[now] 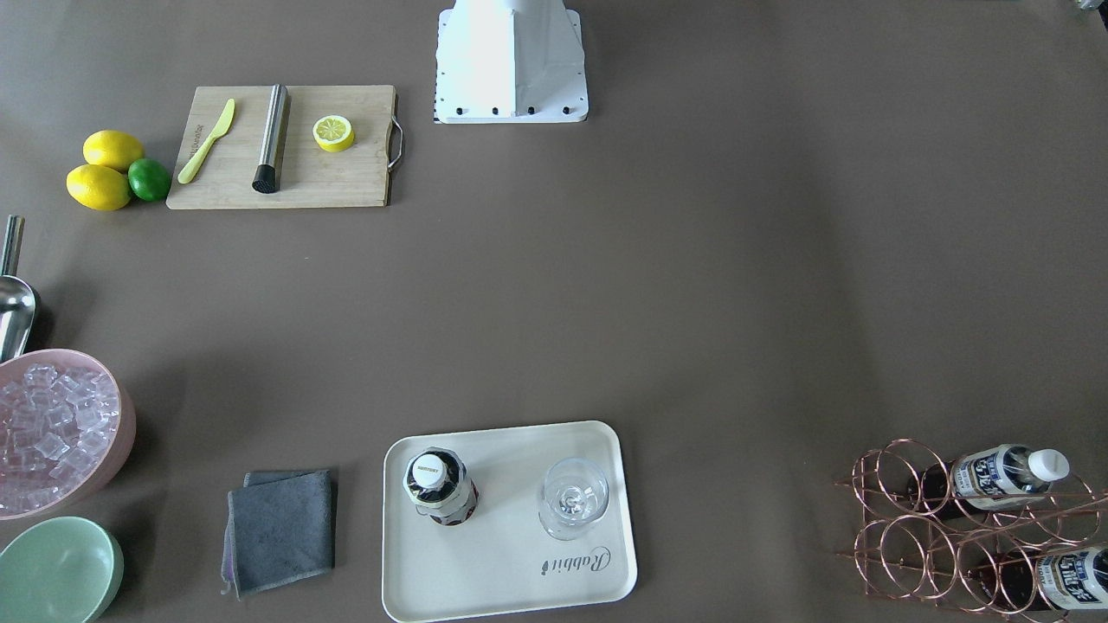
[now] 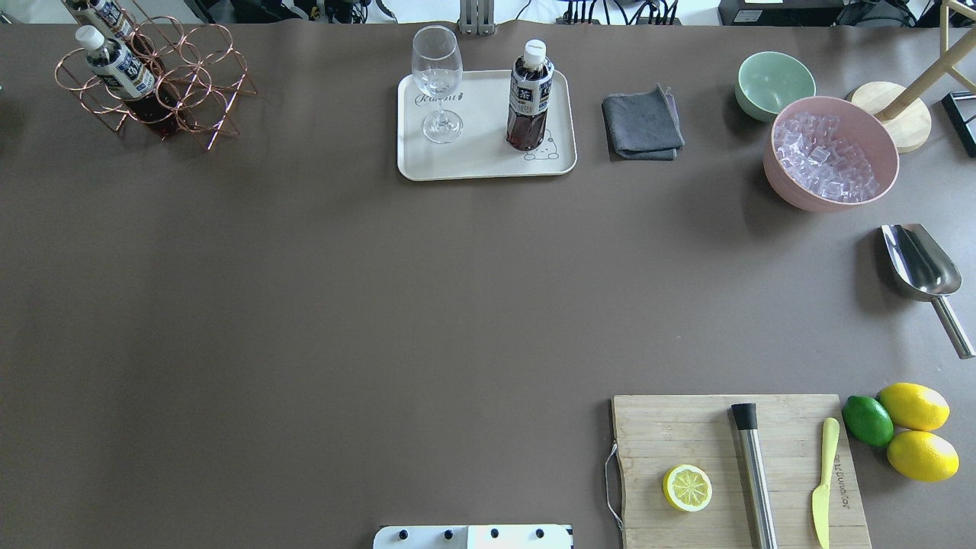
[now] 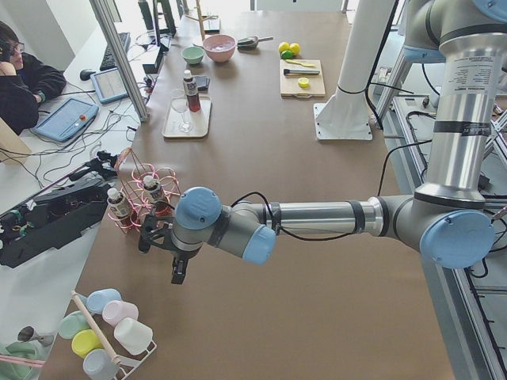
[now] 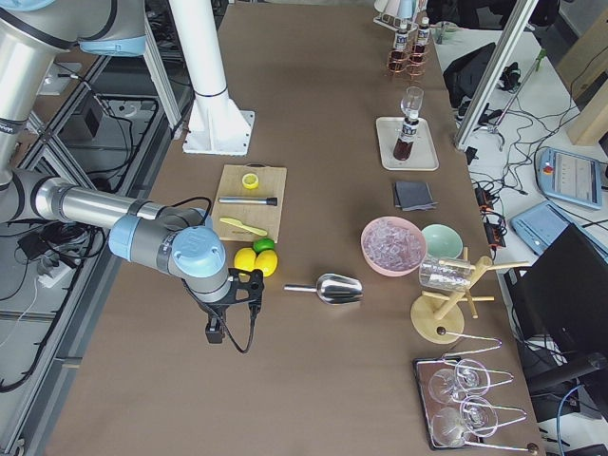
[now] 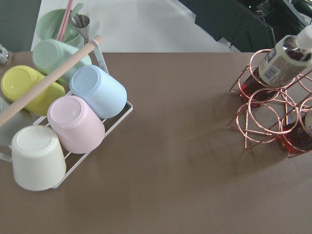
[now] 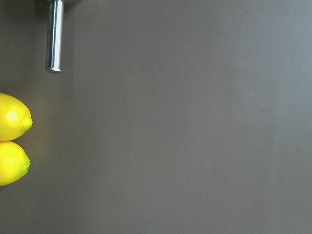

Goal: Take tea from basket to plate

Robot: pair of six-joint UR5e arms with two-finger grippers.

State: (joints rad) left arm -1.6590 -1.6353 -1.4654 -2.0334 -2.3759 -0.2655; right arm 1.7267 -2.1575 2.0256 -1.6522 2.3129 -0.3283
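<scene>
One tea bottle (image 2: pixel 528 99) stands upright on the cream plate (image 2: pixel 488 164), next to a wine glass (image 2: pixel 438 84). Two more tea bottles (image 2: pixel 114 65) lie in the copper wire basket (image 2: pixel 198 99) at the far left corner. The left wrist view shows the basket (image 5: pixel 258 122) with a bottle (image 5: pixel 282 61) at its right edge. My left gripper (image 3: pixel 177 271) shows only in the exterior left view, hanging just short of the basket (image 3: pixel 146 198); it is open. My right gripper (image 4: pixel 215 331) shows only in the exterior right view, near the lemons (image 4: pixel 255 258); it is open.
A grey cloth (image 2: pixel 642 126), a green bowl (image 2: pixel 774 82), a pink bowl of ice (image 2: pixel 831 164) and a metal scoop (image 2: pixel 923 267) lie on the right. A cutting board (image 2: pixel 732 473) holds a lemon half, muddler and knife. A rack of cups (image 5: pixel 73 122) stands by the basket.
</scene>
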